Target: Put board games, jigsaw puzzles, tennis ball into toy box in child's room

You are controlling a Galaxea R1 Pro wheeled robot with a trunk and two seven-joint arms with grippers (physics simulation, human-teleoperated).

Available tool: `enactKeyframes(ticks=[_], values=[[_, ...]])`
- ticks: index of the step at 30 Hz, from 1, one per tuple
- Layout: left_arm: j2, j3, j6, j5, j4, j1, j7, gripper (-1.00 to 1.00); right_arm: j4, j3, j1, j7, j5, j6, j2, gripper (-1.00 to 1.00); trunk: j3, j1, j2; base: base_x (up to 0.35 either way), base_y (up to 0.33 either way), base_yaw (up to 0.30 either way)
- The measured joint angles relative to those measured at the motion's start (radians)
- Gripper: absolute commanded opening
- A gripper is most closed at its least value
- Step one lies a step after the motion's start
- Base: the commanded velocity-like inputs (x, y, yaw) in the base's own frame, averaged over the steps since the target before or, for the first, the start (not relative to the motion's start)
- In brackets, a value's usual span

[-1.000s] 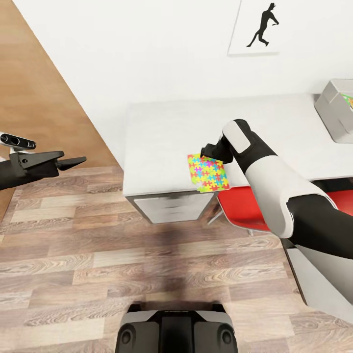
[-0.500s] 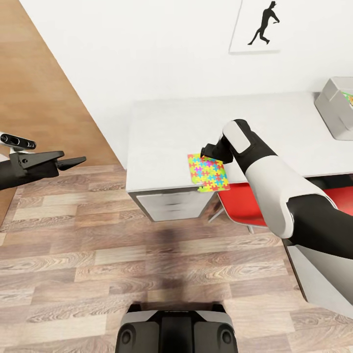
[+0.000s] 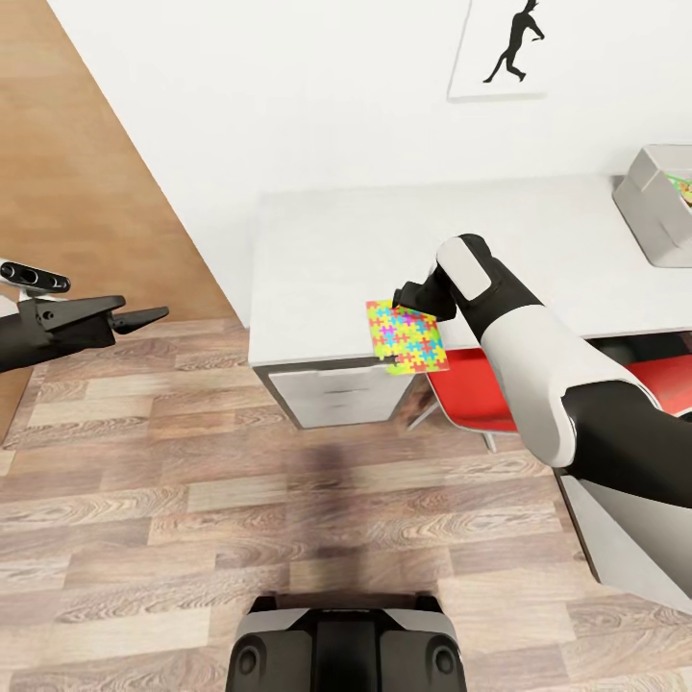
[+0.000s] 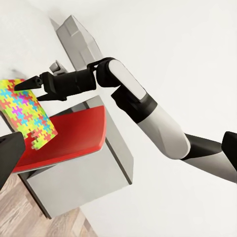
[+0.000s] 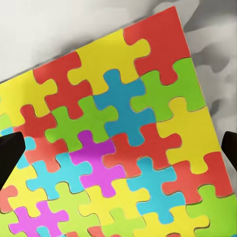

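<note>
A multicoloured jigsaw puzzle (image 3: 407,337) hangs over the front edge of the white table (image 3: 346,250), and my right gripper (image 3: 401,296) is open at its upper edge. In the right wrist view the puzzle (image 5: 113,138) spreads flat between the dark fingertips (image 5: 8,154). The left wrist view shows the same puzzle (image 4: 24,116) next to the right gripper (image 4: 23,85). The grey toy box (image 3: 661,204) stands at the table's far right end, something colourful inside it. My left gripper (image 3: 144,314) hovers open over the floor at the far left, holding nothing.
A red chair (image 3: 473,386) is tucked under the table beside a grey drawer unit (image 3: 332,394). A framed silhouette picture (image 3: 506,48) hangs on the white wall. Wood floor (image 3: 288,519) stretches between my base (image 3: 346,644) and the table.
The whole view has drifted slightly, so the table and toy box sit a little higher. The puzzle stays next to my right gripper, and neither arm has shifted.
</note>
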Motion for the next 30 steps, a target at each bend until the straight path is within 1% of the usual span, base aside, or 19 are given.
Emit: enactKeyframes(ticks=[7, 9, 14, 30], values=[[0.0, 0.0, 0.0, 0.0, 0.0, 0.0, 0.0, 1.0, -0.001, 0.0, 0.0, 0.0, 0.002, 0.0, 0.0, 1.0, 0.0, 0.0, 0.0, -0.013, 0.008, 0.0], [0.0, 0.0, 0.0, 0.0, 0.0, 0.0, 0.0, 1.0, -0.002, 0.001, 0.0, 0.001, 0.008, 0.005, 0.0, 1.0, 0.0, 0.0, 0.0, -0.126, 0.094, 0.0], [0.0, 0.0, 0.0, 0.0, 0.0, 0.0, 0.0, 1.0, -0.003, 0.002, 0.0, -0.001, 0.009, 0.004, 0.0, 1.0, 0.0, 0.0, 0.0, -0.091, 0.07, 0.0], [0.0, 0.0, 0.0, 0.0, 0.0, 0.0, 0.0, 1.0, 0.0, 0.001, 0.0, -0.001, 0.005, 0.002, -0.001, 1.0, 0.001, 0.0, 0.0, -0.004, 0.003, -0.004]])
